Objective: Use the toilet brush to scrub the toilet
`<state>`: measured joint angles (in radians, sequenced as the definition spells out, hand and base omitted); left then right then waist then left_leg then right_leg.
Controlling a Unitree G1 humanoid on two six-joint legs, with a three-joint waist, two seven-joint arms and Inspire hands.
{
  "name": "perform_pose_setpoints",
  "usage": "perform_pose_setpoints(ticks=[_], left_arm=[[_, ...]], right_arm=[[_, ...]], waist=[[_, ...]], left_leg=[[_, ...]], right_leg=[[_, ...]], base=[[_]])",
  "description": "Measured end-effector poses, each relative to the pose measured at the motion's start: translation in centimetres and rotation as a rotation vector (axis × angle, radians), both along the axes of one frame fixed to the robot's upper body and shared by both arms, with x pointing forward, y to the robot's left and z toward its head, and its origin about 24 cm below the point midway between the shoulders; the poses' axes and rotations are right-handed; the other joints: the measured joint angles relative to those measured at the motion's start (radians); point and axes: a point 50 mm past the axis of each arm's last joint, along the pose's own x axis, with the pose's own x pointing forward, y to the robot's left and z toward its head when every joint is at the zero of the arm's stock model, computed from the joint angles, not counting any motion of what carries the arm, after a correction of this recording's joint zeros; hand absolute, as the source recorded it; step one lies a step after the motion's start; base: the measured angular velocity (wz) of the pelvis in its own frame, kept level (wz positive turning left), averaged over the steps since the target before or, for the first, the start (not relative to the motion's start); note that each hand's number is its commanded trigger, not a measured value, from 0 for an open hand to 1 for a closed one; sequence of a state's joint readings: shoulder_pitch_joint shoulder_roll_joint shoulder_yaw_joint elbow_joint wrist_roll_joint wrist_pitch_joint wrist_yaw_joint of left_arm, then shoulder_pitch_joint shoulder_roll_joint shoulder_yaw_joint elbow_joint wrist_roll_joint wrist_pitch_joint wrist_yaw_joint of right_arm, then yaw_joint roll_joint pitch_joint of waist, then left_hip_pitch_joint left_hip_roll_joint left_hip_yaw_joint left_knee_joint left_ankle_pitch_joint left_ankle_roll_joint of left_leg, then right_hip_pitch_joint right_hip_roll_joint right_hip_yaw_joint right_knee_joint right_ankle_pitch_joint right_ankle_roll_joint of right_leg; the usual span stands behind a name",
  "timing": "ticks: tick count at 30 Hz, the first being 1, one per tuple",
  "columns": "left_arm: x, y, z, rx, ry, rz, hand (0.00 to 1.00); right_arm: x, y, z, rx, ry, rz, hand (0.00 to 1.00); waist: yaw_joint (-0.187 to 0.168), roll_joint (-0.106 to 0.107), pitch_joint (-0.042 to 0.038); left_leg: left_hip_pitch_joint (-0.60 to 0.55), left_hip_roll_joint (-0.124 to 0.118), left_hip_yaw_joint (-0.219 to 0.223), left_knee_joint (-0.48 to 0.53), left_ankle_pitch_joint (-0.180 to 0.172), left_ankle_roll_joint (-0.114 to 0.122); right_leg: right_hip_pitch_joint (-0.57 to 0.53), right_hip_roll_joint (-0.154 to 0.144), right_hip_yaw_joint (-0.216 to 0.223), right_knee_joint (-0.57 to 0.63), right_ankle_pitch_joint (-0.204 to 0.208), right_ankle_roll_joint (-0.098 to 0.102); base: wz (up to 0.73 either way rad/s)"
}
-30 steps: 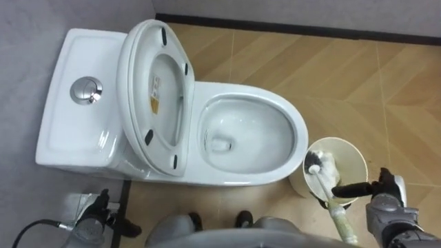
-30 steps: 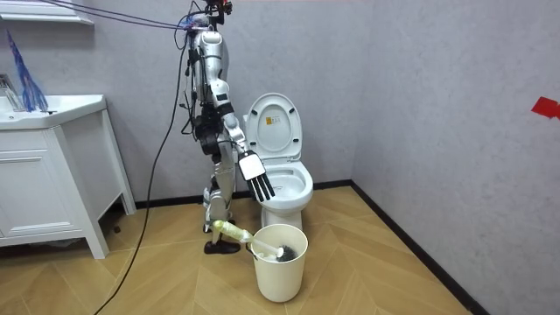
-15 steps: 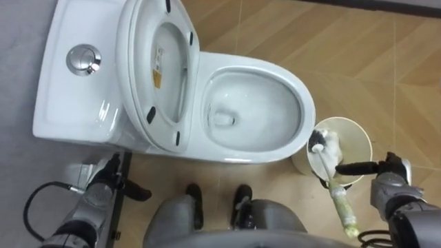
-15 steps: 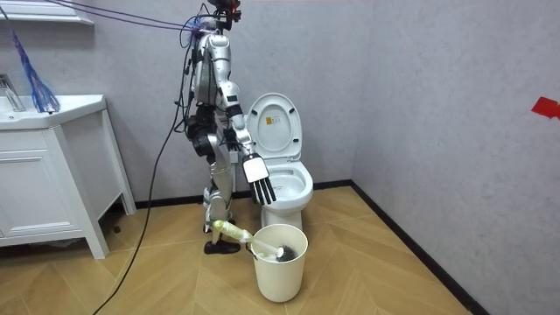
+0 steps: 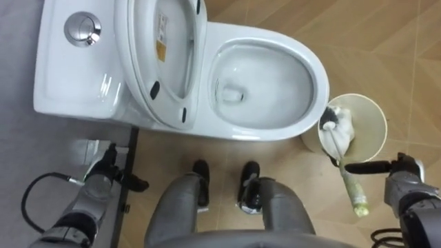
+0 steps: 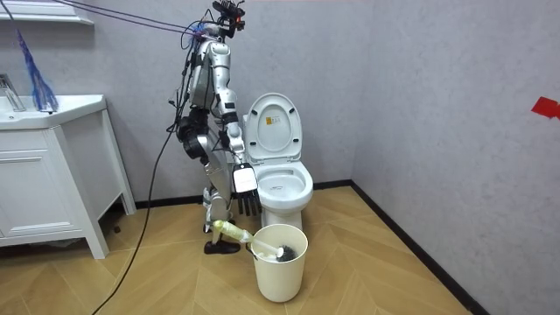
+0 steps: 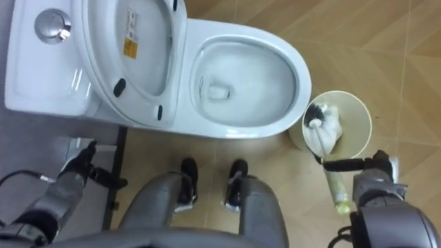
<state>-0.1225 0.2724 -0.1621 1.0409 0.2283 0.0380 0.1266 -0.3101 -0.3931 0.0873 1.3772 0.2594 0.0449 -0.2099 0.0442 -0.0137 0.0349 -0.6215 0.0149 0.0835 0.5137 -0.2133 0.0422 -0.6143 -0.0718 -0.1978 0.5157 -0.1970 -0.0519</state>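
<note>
We see a room lit brightly and evenly, the light falling from overhead. The white toilet (image 5: 275, 124) shines: soft streaks of glare lie on the tank top (image 5: 103, 83) and inside the bowl, and the chrome flush button (image 5: 82, 29) carries a bright spot. Shadows are faint and short. The darkest sit on the wooden floor (image 5: 386, 41) just under the bowl's edge and, in the room view, beneath the cabinet (image 6: 44, 192). The grey wall (image 6: 420, 105) is lit flat.

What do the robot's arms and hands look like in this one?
Both forearms are rounded grey metal. The left hand is dark grey, with a black cable looping beside its arm. The right hand has a grey wrist block and black fingers; a white tag covers its back in the room view.
</note>
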Motion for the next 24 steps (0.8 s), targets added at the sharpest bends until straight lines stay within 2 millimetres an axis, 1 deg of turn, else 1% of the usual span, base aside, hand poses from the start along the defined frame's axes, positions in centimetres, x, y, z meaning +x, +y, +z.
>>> perform_pose_setpoints(ticks=[3, 5, 10, 14, 16, 18, 20, 24], left_arm=[[0.8, -0.1, 0.4, 0.000, -0.021, -0.006, 0.00], [0.7, -0.1, 0.3, 0.001, -0.018, -0.005, 0.00], [0.4, 0.2, 0.3, 0.006, -0.008, 0.000, 0.00], [1.0, -0.1, 0.7, -0.001, -0.045, -0.014, 0.00], [1.2, -0.2, 0.8, -0.007, -0.057, -0.016, 0.00], [1.4, 0.0, 1.0, -0.023, -0.076, 0.007, 0.00], [1.6, 0.1, 1.2, -0.029, -0.091, 0.022, 0.00], [1.7, 0.1, 1.3, -0.053, -0.113, 0.063, 0.00]], right_arm=[[0.3, -0.2, 0.2, 0.020, -0.001, 0.025, 0.00], [0.2, -0.3, 0.2, 0.032, 0.007, 0.029, 0.00], [-0.3, -0.3, 0.0, 0.059, 0.031, 0.037, 0.00], [-0.1, -0.1, -0.1, 0.074, 0.036, 0.064, 0.00], [-0.1, -0.1, 0.0, 0.078, 0.033, 0.065, 0.00], [0.2, -0.3, 0.2, 0.076, 0.022, 0.063, 0.00], [0.5, -0.4, 0.4, 0.071, 0.013, 0.062, 0.00], [0.6, -1.0, 0.8, 0.056, 0.006, 0.060, 0.00]], waist=[[-0.003, 0.002, 0.0012], [-0.004, 0.003, 0.0017], [0.002, 0.004, 0.0014], [0.012, 0.004, 0.0014], [0.015, 0.004, 0.0013], [0.017, 0.004, 0.0014], [0.017, 0.004, 0.0014], [0.017, 0.004, 0.0018]], left_leg=[[-0.039, -0.003, 0.002, 0.024, -0.002, 0.002], [-0.045, -0.007, 0.002, 0.027, -0.002, 0.002], [-0.069, -0.006, 0.000, 0.041, -0.004, 0.001], [-0.105, -0.006, -0.001, 0.071, -0.008, 0.003], [-0.113, -0.006, -0.001, 0.083, -0.012, 0.004], [-0.146, -0.006, -0.001, 0.121, -0.028, 0.005], [-0.177, -0.006, -0.001, 0.149, -0.035, 0.006], [-0.224, -0.008, 0.001, 0.190, -0.041, 0.010]], right_leg=[[-0.044, -0.009, -0.001, 0.035, -0.011, -0.005], [-0.054, -0.015, -0.001, 0.044, -0.018, -0.005], [-0.077, -0.015, -0.001, 0.059, -0.020, -0.007], [-0.110, -0.016, 0.001, 0.082, -0.021, -0.009], [-0.120, -0.018, 0.001, 0.098, -0.026, -0.009], [-0.150, -0.018, 0.003, 0.133, -0.036, -0.011], [-0.180, -0.022, 0.003, 0.159, -0.041, -0.013], [-0.233, -0.033, 0.010, 0.214, -0.056, -0.012]], base=[[0.01], [0.06], [0.01], [0.00], [0.00], [-0.02], [-0.02], [0.02]])
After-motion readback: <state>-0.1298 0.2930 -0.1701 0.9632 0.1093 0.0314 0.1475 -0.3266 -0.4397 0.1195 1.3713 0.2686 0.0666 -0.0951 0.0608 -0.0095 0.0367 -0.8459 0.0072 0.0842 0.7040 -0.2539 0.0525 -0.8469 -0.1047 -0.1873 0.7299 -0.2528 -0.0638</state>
